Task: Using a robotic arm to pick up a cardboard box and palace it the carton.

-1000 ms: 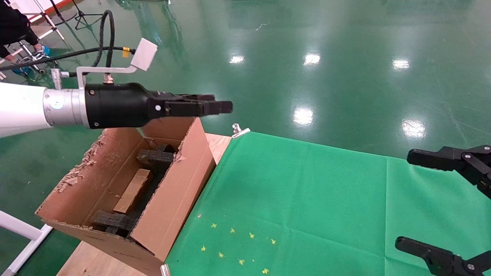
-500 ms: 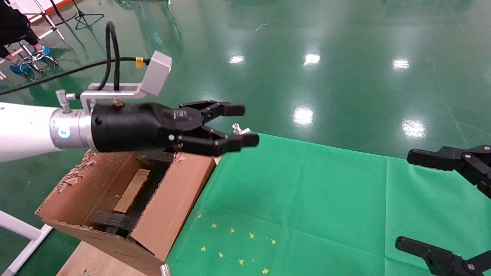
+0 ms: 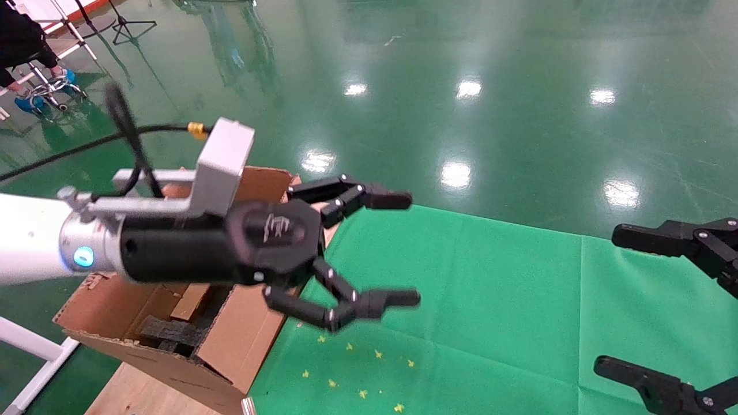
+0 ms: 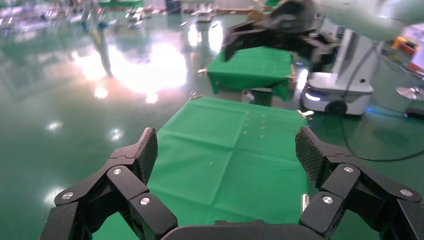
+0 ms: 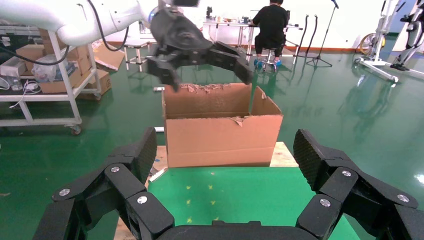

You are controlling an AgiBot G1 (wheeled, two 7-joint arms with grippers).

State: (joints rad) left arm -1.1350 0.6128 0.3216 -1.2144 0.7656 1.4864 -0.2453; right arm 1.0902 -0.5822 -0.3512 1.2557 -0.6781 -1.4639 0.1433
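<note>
One small cardboard box (image 3: 189, 301) lies inside the one carton (image 3: 242, 340) at the counter's left edge, below the left gripper (image 3: 403, 249), whose fingers gape wide and empty. The right gripper (image 3: 605, 300) hangs wide open by the right edge.

The white tube-shaped robotic arm (image 3: 29, 236) reaches in from the left, its black linked left gripper (image 3: 406, 249) spread wide, empty, above the edge of the green cloth (image 3: 490, 311). Behind and below it sits the large brown corrugated carton (image 3: 236, 346) with ragged flaps. Inside, a small flat brown cardboard box (image 3: 187, 302) lies beside black foam blocks (image 3: 167, 331). At the far right edge, the bare black right gripper (image 3: 680, 305) hangs open over the cloth. Tiny yellow specks (image 3: 357, 369) dot the cloth near the carton.
</note>
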